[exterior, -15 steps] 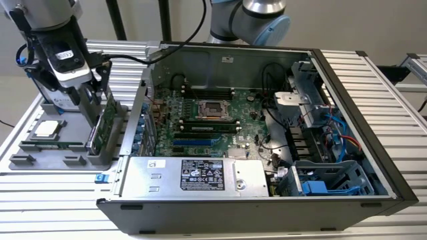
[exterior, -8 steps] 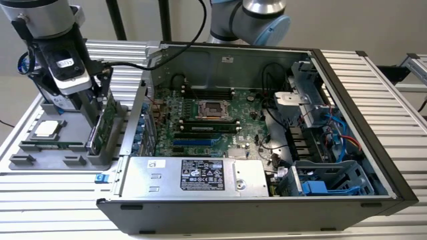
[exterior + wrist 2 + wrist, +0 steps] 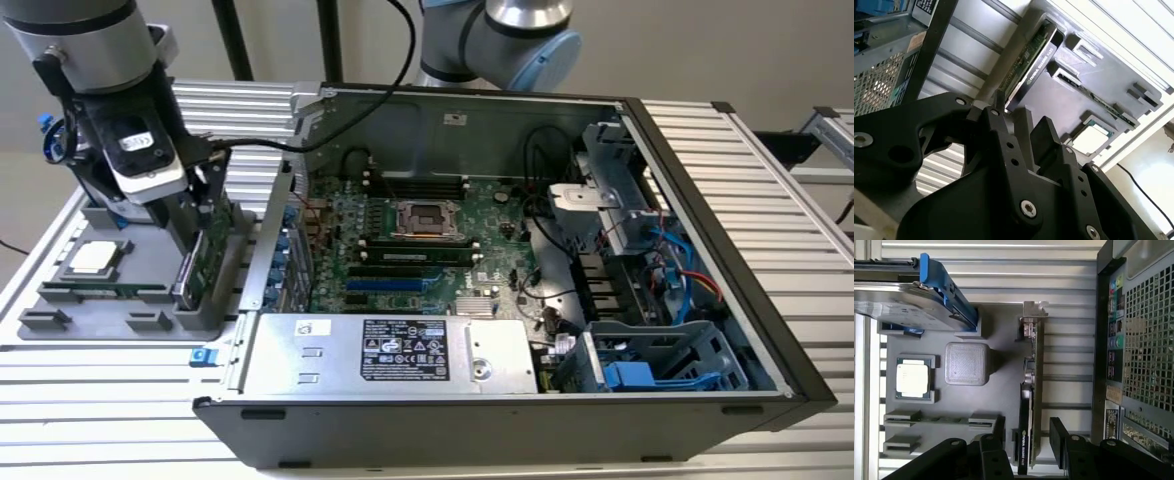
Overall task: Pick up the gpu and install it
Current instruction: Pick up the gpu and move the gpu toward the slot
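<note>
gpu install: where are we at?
Done: the hand sits over the gpu, its open fingers on either side of the card. In hand: nothing gripped; the gpu stands on edge in the gray tray. Left: grasping, lifting and seating it in the open case, where the blue motherboard slots look empty.
</note>
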{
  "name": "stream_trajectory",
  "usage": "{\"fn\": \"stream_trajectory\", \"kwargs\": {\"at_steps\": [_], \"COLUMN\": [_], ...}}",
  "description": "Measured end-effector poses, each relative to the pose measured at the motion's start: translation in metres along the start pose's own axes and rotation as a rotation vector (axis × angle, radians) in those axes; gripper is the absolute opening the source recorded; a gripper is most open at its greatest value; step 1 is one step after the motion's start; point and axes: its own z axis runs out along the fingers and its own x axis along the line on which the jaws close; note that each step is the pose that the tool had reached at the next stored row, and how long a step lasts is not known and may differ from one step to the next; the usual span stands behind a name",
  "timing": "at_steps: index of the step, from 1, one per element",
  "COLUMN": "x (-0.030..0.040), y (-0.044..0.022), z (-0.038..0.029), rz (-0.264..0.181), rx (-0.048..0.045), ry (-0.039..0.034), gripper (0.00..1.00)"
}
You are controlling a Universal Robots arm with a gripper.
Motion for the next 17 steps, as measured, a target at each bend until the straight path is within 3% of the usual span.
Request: {"fn": "stream_trajectory", "kwargs": {"at_steps": [17], "x": [-0.0008], "y": [-0.0035], "z": [0.0191], "rz": [0.049], "rx": [-0.0009], "ry": [-0.0023], "gripper": [1.00]}}
